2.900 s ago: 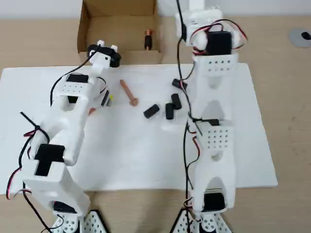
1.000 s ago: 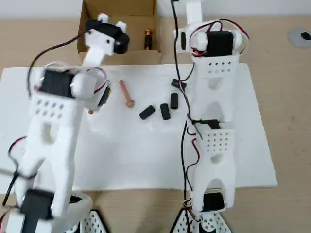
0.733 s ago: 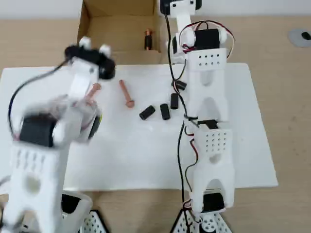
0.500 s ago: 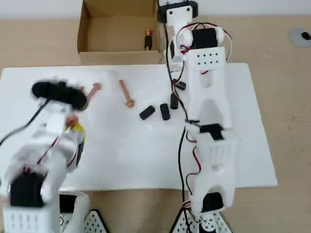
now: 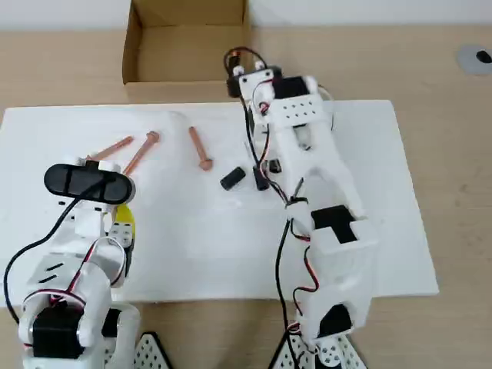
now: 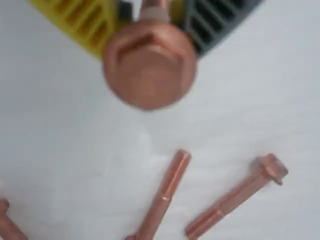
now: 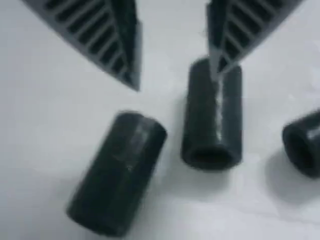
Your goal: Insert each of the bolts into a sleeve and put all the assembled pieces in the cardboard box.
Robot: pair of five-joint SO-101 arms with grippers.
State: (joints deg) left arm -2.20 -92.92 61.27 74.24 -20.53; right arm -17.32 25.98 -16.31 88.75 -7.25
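Note:
My left gripper (image 6: 150, 10) is shut on a copper bolt (image 6: 149, 67), gripped by its shank between the yellow and black fingers with the hex head facing the wrist camera. In the high view this gripper (image 5: 121, 223) hovers over the near-left part of the white sheet. Three loose bolts (image 5: 141, 152) lie farther back on the sheet, two of them under the held bolt (image 6: 165, 192). My right gripper (image 7: 175, 70) is open just above the black sleeves; one fingertip (image 7: 222, 60) overlaps the middle sleeve (image 7: 212, 120), with another sleeve (image 7: 117, 177) beside it. The sleeves (image 5: 233, 178) lie mid-sheet.
The cardboard box (image 5: 132, 54) stands open at the back, beyond the white sheet (image 5: 192, 246). The right arm (image 5: 307, 146) stretches across the sheet's middle and hides part of the sleeve cluster. A grey disc (image 5: 475, 58) sits at the far right on the wooden table.
The left arm swung back from the box to the near left of the sheet. The right arm dropped from beside the box down over the sleeves.

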